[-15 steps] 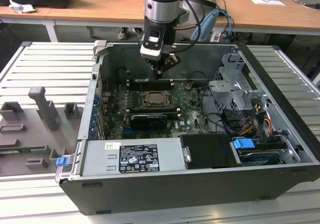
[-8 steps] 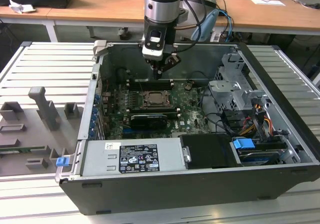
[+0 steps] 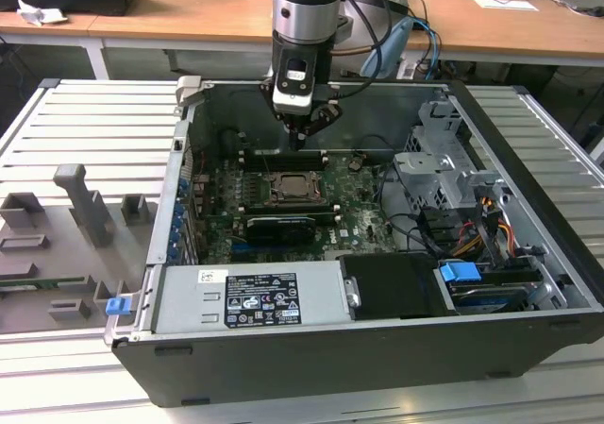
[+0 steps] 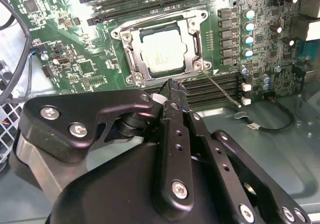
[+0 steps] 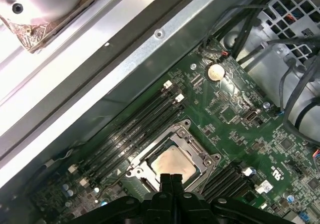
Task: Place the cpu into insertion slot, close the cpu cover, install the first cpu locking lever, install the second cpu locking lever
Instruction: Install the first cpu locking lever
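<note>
Nearest in the exterior view: the grey power supply [image 3: 250, 296] along the front of the open computer case [image 3: 528, 254], then the long black graphics card [image 3: 280, 226]. Just behind that card, the insertion slot [image 3: 300, 190] on the green board, with the cpu [image 4: 161, 52] lying flat inside, pale top up. Step 1 done, by the look of it. Over the chip, the cpu cover [image 4: 150, 25] lowered, frame round the edges and metal top showing through the cut-out; step 2 judged done as well. At 1 corner of the socket in the second wrist view, a thin wire lever [image 4: 222, 88] angled away from the frame across the memory slots [image 4: 205, 95], apparently unlatched. Hard to tell for the other lever. Roughly 2 of 4 steps complete, then, with both lever steps probably left. Just past the socket, the gripper [image 3: 297, 141], fingers pressed together with nothing between them. Tip aimed straight down, hovering over the memory slots and close to the lever side of the socket, no contact visible with board or lever. Above it, wrist vertical, arm upright over the far half of the case. Farthest off, wooden desks [image 3: 189, 18].
</note>
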`<state>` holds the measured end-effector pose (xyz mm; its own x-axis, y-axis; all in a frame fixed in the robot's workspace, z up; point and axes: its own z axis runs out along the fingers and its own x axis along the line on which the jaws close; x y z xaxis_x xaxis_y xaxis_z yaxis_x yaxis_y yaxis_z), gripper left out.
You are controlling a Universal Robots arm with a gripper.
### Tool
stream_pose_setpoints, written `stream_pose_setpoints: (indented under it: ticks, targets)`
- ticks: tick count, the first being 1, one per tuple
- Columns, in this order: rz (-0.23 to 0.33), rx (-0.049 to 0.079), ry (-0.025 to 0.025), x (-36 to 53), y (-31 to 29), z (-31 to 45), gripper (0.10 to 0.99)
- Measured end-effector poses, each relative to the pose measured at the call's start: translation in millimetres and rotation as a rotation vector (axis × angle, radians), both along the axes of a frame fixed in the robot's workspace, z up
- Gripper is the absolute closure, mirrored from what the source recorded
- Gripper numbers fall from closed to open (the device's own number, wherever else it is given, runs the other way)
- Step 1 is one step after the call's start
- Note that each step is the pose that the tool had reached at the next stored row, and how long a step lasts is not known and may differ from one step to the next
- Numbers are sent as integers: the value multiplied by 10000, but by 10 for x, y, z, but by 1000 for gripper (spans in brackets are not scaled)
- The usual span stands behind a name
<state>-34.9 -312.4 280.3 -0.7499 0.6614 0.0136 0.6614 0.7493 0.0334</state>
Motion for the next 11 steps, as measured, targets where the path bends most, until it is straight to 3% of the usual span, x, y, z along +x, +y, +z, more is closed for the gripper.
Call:
stream_pose_setpoints:
  ticks: [11]
  targets:
    - [986,0,0,0,0,0,980]
